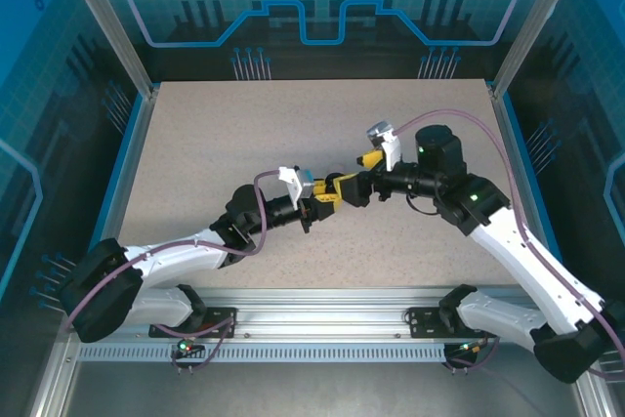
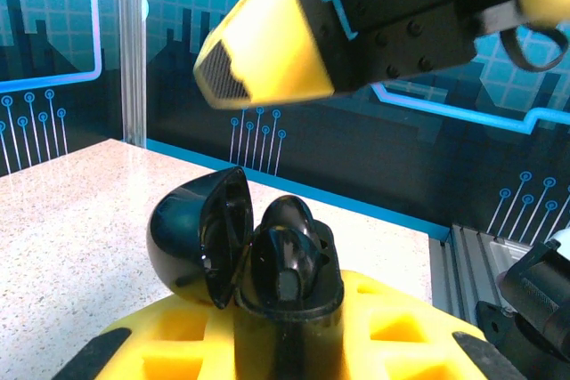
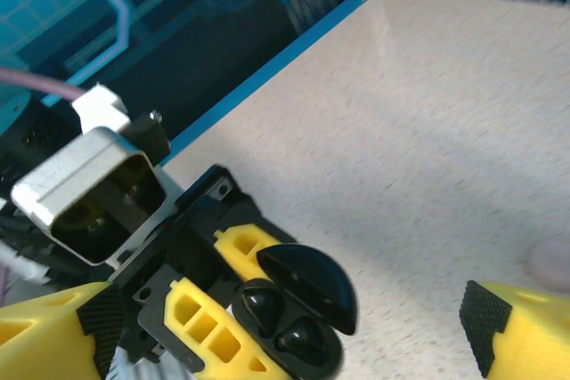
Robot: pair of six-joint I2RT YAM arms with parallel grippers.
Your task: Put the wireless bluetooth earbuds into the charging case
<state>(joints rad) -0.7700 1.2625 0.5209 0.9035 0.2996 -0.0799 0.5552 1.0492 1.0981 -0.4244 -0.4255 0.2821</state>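
L gripper (image 1: 320, 204) clenched on open black charging case (image 3: 303, 295), frame centre in top view. Two black earbuds (image 3: 260, 302) seated inside. R gripper (image 1: 354, 178) released, jaws wide, just beside case.

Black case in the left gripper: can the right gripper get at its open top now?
Likely yes: the right gripper hangs open close by the black case, lid swung aside, nothing between them.

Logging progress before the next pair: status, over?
Left pincer shut on open black case. Right pincer open, close above it. Two black earbuds look seated inside. No obstruction seen.
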